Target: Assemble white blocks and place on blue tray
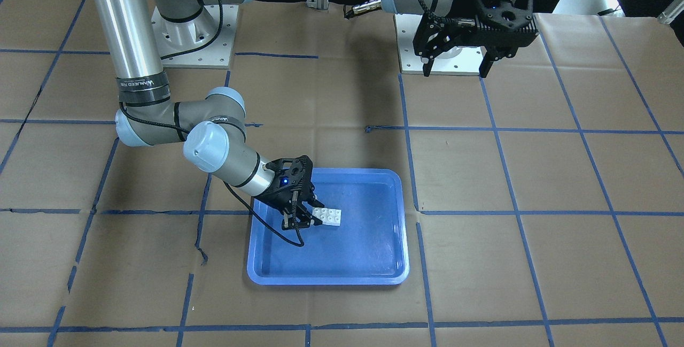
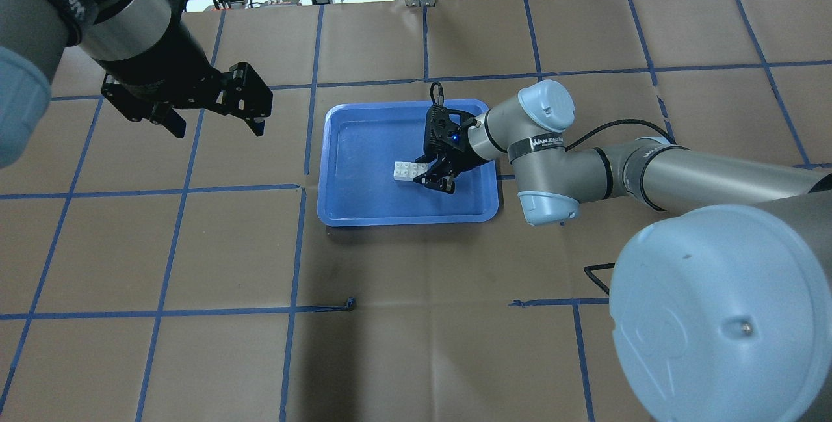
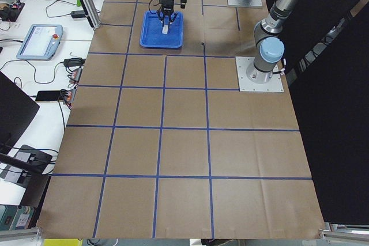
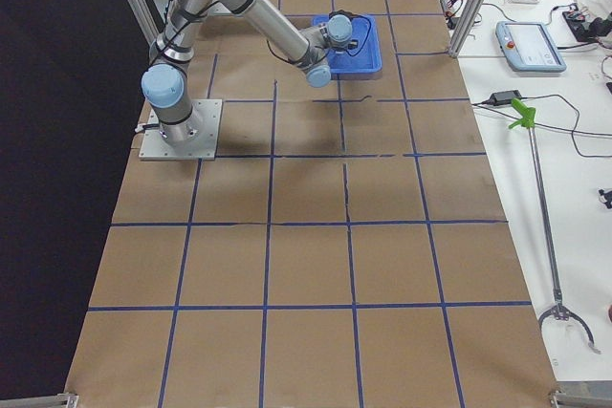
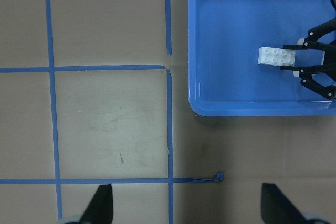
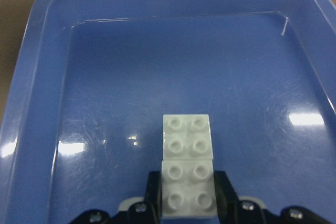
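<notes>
The two white blocks (image 1: 328, 216) lie joined end to end as one short row in the middle of the blue tray (image 1: 374, 261). They also show in the overhead view (image 2: 409, 170) and the left wrist view (image 5: 277, 56). My right gripper (image 1: 302, 223) is low inside the tray, its fingers closed on the sides of the near block. The far block (image 6: 187, 137) sticks out in front of it over the tray floor (image 6: 105, 51). My left gripper (image 2: 218, 126) is open and empty, raised above the table well to the left of the tray (image 2: 364, 201).
Brown paper with a blue tape grid covers the table. The two arm bases (image 1: 195, 37) stand at the robot's edge. A loose black cable (image 2: 595, 276) lies near the right arm. Screens and cables lie beyond the table's far edge (image 3: 40, 38).
</notes>
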